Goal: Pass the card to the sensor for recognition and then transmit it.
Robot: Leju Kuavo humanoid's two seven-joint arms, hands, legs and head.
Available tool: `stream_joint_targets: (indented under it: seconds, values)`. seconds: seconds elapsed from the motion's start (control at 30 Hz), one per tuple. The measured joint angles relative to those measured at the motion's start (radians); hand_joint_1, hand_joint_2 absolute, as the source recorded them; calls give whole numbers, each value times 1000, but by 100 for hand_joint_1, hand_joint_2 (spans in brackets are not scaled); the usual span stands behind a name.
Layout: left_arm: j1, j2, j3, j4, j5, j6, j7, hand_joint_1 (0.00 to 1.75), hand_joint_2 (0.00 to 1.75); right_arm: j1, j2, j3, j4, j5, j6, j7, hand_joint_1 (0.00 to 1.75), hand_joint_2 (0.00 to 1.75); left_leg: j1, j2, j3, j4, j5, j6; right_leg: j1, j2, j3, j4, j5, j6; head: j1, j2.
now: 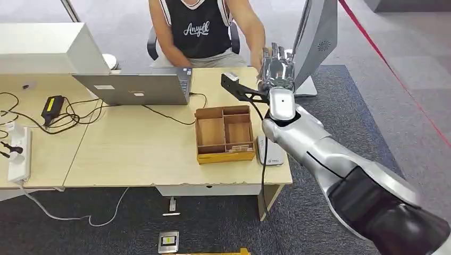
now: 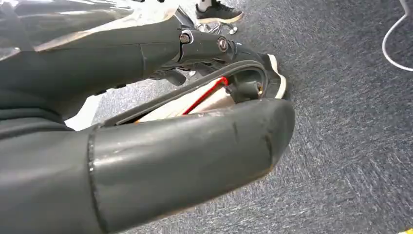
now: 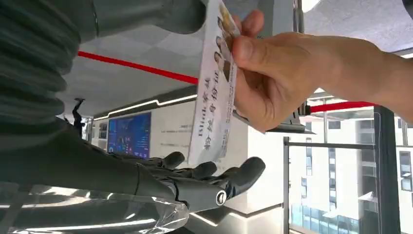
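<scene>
Reaching up past the far right corner of the table (image 1: 133, 154), my right hand (image 1: 276, 66) stands with its fingers pointing up and spread apart, just in front of the seated person (image 1: 199, 26). From the camera at that wrist, the card (image 3: 214, 92) lies between my thick thumb (image 3: 146, 14) and my darker fingers (image 3: 209, 180), its long axis running from thumb to fingers, its printed face turned to the camera with a strip of small photos at the thumb end and lines of text running along its length. The person's hand (image 3: 292, 73) pinches the card's edge near the thumb end. I cannot tell whether my own fingers touch the card; my hand looks wide, with the fingertips apart beyond the card's far end. On the table, the wooden box (image 1: 224, 134) with its compartments sits near the right edge, and the small grey sensor (image 1: 270, 151) lies just beside it, on the right. An open laptop (image 1: 138, 87) stands further left, with cables and a power strip (image 1: 18, 154) beyond. My left hand (image 2: 146, 146) hangs low over grey carpet; I cannot tell how its fingers lie.
</scene>
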Motion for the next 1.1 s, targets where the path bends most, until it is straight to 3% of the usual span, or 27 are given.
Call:
stream_joint_targets:
  seconds: [0.1, 0.13, 0.27, 0.3, 0.63, 0.7, 0.73, 0.77, 0.87, 1.0, 1.1]
  values:
    - [0, 0, -2, 0, 0, 0, 0, 0, 0, 0, 0, 0, 1, 0, 0, 0, 38, 175, 0, 0, 0, 0, 0, 0, 0, 0, 0, 0, 0, 0, 0, 0]
    - [0, 0, -3, 0, 0, 0, 0, 0, 0, 0, 0, 0, 1, 0, 0, 0, 0, 175, 0, 0, 0, 0, 0, 0, 0, 0, 0, 0, 0, 0, 0, 0]
    - [0, 0, -7, 0, 0, 0, 0, 0, 0, 0, 0, 0, 1, 0, 0, 0, 0, 175, 0, 0, 0, 0, 0, 0, 0, 0, 0, 0, 0, 0, 0, 0]
    - [0, 0, -7, 0, 0, 0, 0, 0, 0, 0, 0, 0, 1, 0, -1, 0, 0, 0, 0, 0, 0, 0, 0, 0, 0, 0, 0, 0, 0, 0, 0, 0]
    - [-1, 0, -9, 0, 21, 0, 0, 0, 0, 0, 0, -1, 1, -2, -13, -11, 0, 0, 0, 0, 0, 0, 0, 0, 0, 0, 0, 0, 0, 0, 0, 0]
    - [-1, 0, -10, -1, 33, 1, 0, 0, 0, 0, 3, -2, 1, -26, -25, -38, 0, 0, 0, 0, -1, 0, 0, 0, 0, 0, 0, 0, 0, 0, 0, 0]
    - [-1, 0, -10, -1, 42, 3, 7, 0, 0, 2, 7, -6, 2, -74, -41, -86, 0, 0, 0, 0, -1, 0, 0, 0, 0, 0, 0, 0, 0, 0, 0, 0]
    - [0, 1, -9, 0, 59, 7, 16, 0, 0, 8, 20, -22, 1, -176, -73, -186, 0, 175, 0, 0, -1, 0, 0, 0, 0, 0, 0, 1, 0, 0, 0, 0]
    - [4, 4, -9, 0, 90, 18, 19, 0, 0, 38, 57, -58, -18, -345, -112, -351, 0, 175, 0, 1, 0, 0, 0, 0, 0, 1, 0, 0, 0, 0, 0, 0]
    - [10, 6, -9, 0, 116, 25, 17, 0, 0, 87, 70, -80, -95, -510, -111, -442, 0, 175, 1, 0, 0, 0, 0, 0, 1, 0, 0, 0, -1, -1, 0, 0]
    - [11, 6, -9, 0, 120, 26, 17, 0, 0, 112, 67, -89, -143, -533, -111, -450, 0, 175, 1, 0, -1, 0, 0, 0, 1, 0, 0, 0, -1, 0, 0, 0]
